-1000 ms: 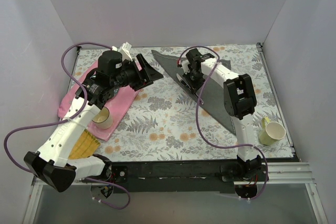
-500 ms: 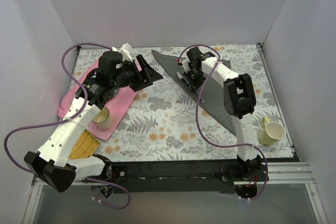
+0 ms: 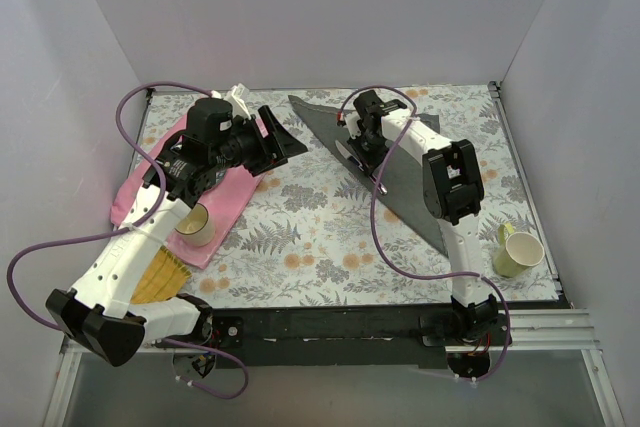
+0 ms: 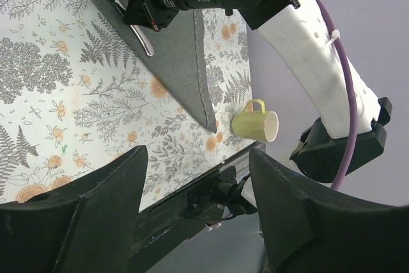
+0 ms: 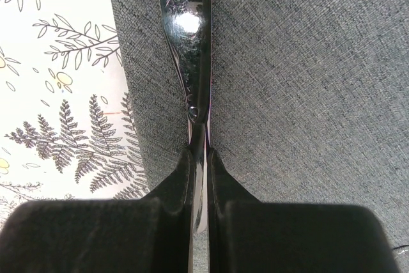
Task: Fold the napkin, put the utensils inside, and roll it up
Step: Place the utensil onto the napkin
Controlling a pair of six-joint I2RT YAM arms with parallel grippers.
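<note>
1. Napkin (image 3: 405,187): folded triangle on right half of table (image 3: 300,237); near tip stops short of front edge.
2. Left gripper (image 3: 287,137): spread wide, empty, over bare floral centre.
3. Right gripper (image 5: 199,153): pinching utensil (image 5: 192,30) just inside napkin's left edge.

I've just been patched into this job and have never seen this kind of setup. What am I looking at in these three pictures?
Two robot arms are bolted at the near edge of a floral table. The wide picture looks down from above and behind them. The other two come from a camera on each wrist. The left gripper is open and holds nothing. It is beside the pink placemat, where a cream cup stands. The right gripper is shut on a shiny metal utensil over the dark grey napkin, which is folded into a triangle. A yellow-green mug sits at the near right.
</note>
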